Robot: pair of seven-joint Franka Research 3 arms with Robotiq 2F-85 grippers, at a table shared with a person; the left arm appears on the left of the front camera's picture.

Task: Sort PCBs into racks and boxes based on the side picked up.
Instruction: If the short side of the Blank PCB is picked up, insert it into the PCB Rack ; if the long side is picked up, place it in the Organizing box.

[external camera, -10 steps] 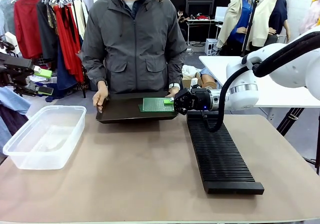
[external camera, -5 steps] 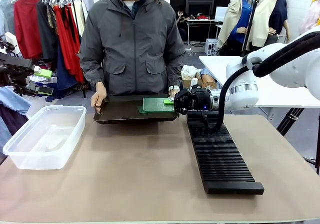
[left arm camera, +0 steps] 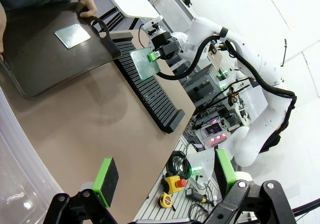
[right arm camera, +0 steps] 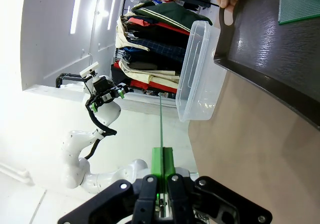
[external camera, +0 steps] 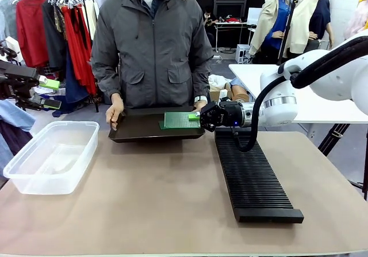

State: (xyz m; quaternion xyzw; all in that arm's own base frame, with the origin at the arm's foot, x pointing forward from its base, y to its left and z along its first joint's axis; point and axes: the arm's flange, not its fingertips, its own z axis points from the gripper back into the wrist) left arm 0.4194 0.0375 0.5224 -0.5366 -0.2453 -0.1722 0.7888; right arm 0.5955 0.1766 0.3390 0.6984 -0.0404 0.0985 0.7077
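front view showed the right pincer (external camera: 201, 118) clamped on one short edge of a pcb (external camera: 180, 119), holding it roughly level just above the right end of a black tray (external camera: 144, 131) at the far edge of the tabletop (external camera: 172, 199). a person's hand (external camera: 114, 111) gripped the tray's left end. the other hand (external camera: 200, 103) held the right end, close behind the pincer. a second pcb (left arm camera: 72, 35) lay on the tray in the left wrist view. the long black rack (external camera: 253, 173) ran from the far edge toward the near edge, right of the middle, with its far end beneath the right wrist and a drooping black cable (external camera: 244, 139). the clear tub (external camera: 52, 156) sat by the left edge, close beside the tray. the left pincer (left arm camera: 165, 176) hung wide, holding nothing.
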